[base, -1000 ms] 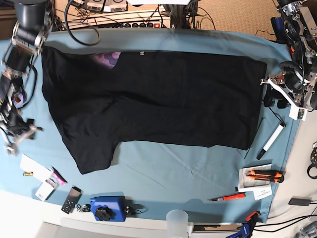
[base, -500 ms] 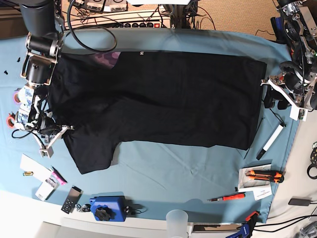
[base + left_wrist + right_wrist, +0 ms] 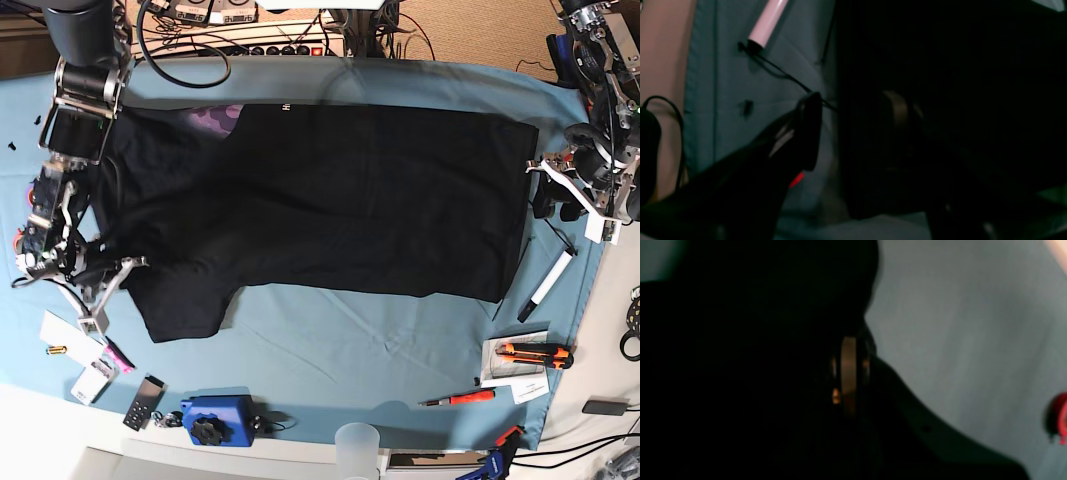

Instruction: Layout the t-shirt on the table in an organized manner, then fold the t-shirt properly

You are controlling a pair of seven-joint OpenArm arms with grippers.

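The black t-shirt (image 3: 340, 200) lies spread across the teal table (image 3: 380, 340), with a bit of purple print (image 3: 215, 118) showing at its far left. My right gripper (image 3: 128, 265) is shut on the shirt's sleeve edge at the lower left. In the right wrist view its pads (image 3: 848, 373) are pressed together against dark fabric (image 3: 740, 373). My left gripper (image 3: 545, 175) stands open at the shirt's right edge. In the left wrist view one finger (image 3: 808, 133) is over the table cloth (image 3: 740, 83) and the other is over the shirt (image 3: 957, 83).
A white marker (image 3: 548, 280), an orange utility knife (image 3: 535, 352) and a red screwdriver (image 3: 460, 398) lie at the right front. A blue device (image 3: 215, 418), a clear cup (image 3: 358, 440) and paper slips (image 3: 70, 340) sit along the front. Cables run behind the table.
My right arm swung in from the table's left edge onto the lower-left sleeve and its jaws closed on the fabric. The sleeve shifted slightly left. The left arm stayed still.
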